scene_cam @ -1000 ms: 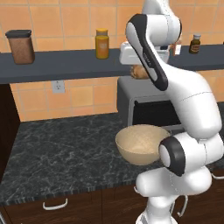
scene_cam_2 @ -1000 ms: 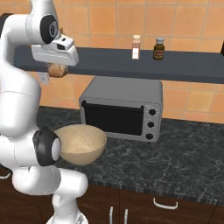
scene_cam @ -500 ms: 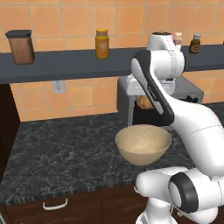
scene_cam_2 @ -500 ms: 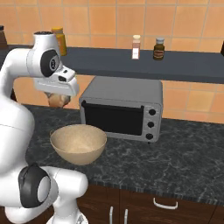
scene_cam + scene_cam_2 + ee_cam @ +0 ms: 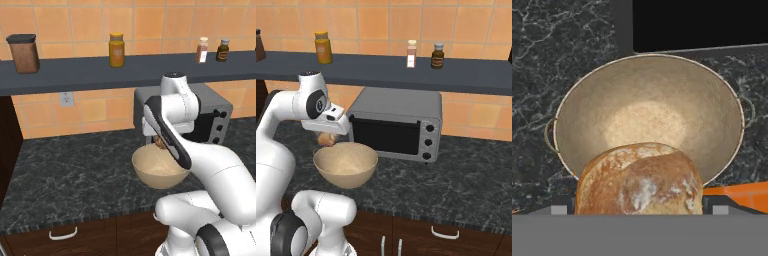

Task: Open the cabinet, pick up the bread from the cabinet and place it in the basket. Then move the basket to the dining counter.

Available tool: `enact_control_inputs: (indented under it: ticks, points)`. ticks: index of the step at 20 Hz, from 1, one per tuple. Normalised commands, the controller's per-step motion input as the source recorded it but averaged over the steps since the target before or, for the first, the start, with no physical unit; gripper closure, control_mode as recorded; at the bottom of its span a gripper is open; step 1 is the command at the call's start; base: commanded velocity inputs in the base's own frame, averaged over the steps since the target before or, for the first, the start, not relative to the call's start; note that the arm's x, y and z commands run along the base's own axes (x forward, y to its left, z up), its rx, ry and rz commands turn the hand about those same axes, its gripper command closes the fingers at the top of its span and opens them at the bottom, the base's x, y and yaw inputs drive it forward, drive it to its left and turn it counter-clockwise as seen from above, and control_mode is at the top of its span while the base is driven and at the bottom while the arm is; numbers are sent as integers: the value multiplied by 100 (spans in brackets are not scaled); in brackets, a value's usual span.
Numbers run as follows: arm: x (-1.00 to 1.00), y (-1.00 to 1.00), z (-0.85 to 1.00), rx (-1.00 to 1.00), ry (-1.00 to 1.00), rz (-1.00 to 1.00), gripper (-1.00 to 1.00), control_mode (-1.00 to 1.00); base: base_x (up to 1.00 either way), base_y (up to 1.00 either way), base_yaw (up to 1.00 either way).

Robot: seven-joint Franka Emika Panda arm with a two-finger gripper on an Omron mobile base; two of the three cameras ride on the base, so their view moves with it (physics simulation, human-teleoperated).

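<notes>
My gripper (image 5: pixel 327 138) is shut on the bread (image 5: pixel 639 180), a round golden-brown bun that sits between the fingers at the bottom of the hand view. It hangs above the near side of the basket (image 5: pixel 587 115), a wide tan bowl with a beige inside and nothing in it. The basket (image 5: pixel 160 170) rests on the black marbled counter (image 5: pixel 70 170) in front of the toaster oven. From the right, the bread (image 5: pixel 326 139) shows above the basket (image 5: pixel 346 165), under the white hand. The dining counter is out of view.
A grey toaster oven (image 5: pixel 396 125) stands right behind the basket, door shut. A dark shelf (image 5: pixel 75 75) above carries an orange-yellow jar (image 5: pixel 116 50), a brown canister (image 5: pixel 24 52) and small bottles (image 5: pixel 412 53). Dark drawers with handles (image 5: pixel 62 233) run under the counter.
The arm has swung down from shelf height with the bread in its grip, ending above the basket's near side. The basket has stayed in place.
</notes>
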Motion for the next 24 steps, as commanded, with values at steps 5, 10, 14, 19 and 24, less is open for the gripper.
enact_control_inputs:
  ticks: [5, 10, 14, 19, 24]
  points:
    - [28, 0, -70, -7, 1, 0, 100, -100, 0, 0, 0]
    - [46, 0, -58, -1, 14, 0, 100, -100, 0, 0, 0]
    - [60, 0, -55, 0, 22, 0, 100, -100, 0, 0, 0]
    - [50, -3, -54, 0, 15, 0, 100, -100, 0, 0, 0]
    - [35, -16, -61, 0, 15, 0, 100, -100, 0, 0, 0]
